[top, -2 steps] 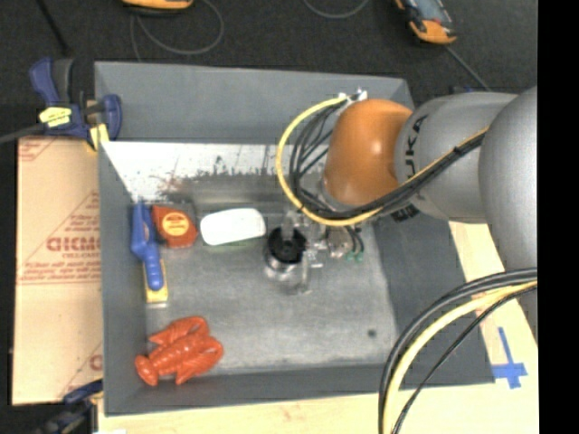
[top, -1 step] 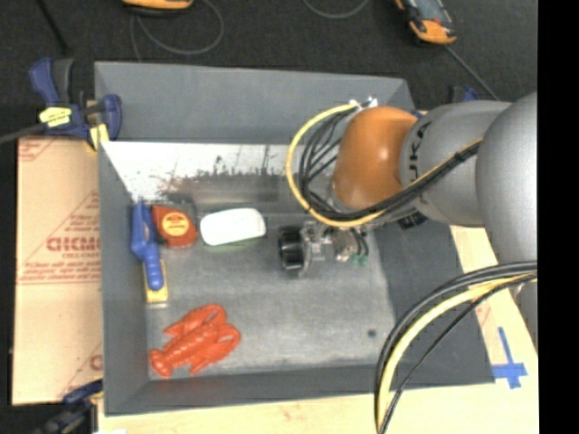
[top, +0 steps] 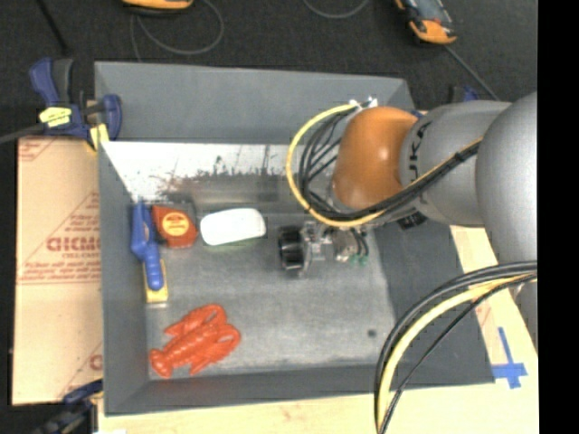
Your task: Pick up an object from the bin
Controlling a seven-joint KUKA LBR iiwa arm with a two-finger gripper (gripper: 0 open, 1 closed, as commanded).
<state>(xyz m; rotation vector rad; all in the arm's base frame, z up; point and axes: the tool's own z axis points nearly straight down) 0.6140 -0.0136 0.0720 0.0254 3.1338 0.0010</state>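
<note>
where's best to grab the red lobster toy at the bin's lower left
Probably the mid-body of the red lobster toy, from straight above, closing across its width: it lies flat and diagonal, and the body looks narrower than the spread claws.

Lighting's pretty flat, coming from overhead, so the bin (top: pixel 298 324) floor is evenly lit. The back wall (top: pixel 181 163) blows out white at centre-left (proper glare). Soft sheen on the orange cover (top: pixel 366 152), with shadow pooled underneath it.
</note>
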